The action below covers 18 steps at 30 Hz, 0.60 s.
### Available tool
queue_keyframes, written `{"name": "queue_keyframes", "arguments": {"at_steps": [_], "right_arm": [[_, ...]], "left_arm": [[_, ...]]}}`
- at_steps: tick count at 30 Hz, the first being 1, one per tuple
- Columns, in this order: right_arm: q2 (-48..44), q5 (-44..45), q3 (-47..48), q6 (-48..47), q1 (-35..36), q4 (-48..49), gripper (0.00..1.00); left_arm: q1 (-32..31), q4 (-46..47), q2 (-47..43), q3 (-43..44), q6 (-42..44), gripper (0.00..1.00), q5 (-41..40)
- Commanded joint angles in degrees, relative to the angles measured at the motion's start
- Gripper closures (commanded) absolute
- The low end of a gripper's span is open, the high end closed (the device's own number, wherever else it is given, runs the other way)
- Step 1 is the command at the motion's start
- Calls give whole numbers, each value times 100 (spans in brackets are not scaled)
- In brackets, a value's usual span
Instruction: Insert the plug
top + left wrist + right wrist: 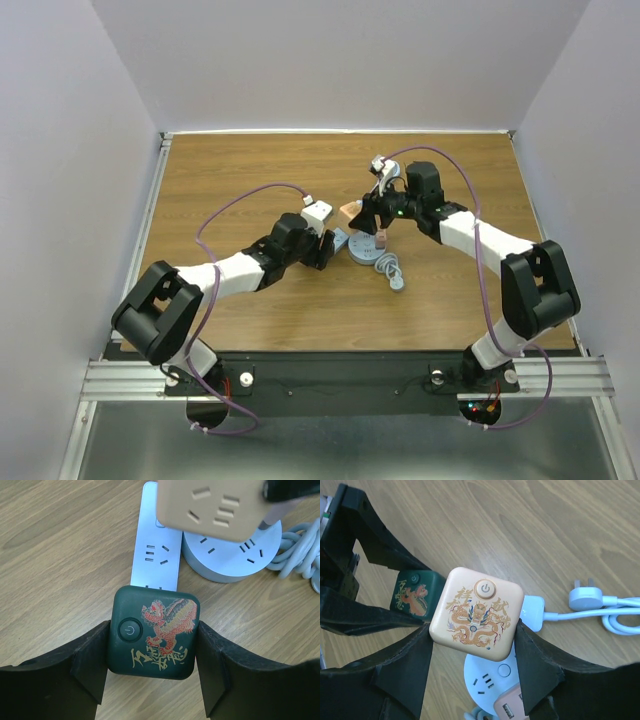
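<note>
Jaws clamped: left gripper (152, 647) on the green cube (152, 630) at the white strip (155, 540), right gripper (472, 635) on the peach cube (477, 612).

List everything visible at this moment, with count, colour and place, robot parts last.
Square plastic dragon-print cube socket: 1, dark green, over the white strip's near end.
Square plastic dragon-print cube socket: 1, peach, held above the round hub.
Flat rectangular power strip: 1, white, lying beside the hub.
Round socket hub: 1, pale blue-grey, table centre.
Small USB adapter: 1, pink, on the hub.
Cable with plug: 2, pale blue, one in front of the hub, one behind it.
Wooden table: 1, brown.
Left gripper: 1, black, clamping the green cube.
Right gripper: 1, black, clamping the peach cube.
</note>
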Motion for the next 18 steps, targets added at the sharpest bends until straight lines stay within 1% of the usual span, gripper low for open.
{"name": "queue_keyframes", "arguments": {"at_steps": [1,9,18], "right_arm": [[-214,-186,-68,5,-16,607,99],[14,-187,-165,119,160,1099,100],[419,-90,-33,5,248,1135,99]], "left_arm": [[-246,-360,251,-17,-284,100,964],[-255,-482,330,44,-311,100,920],[-255,-623,330,106,-293,100,928]]}}
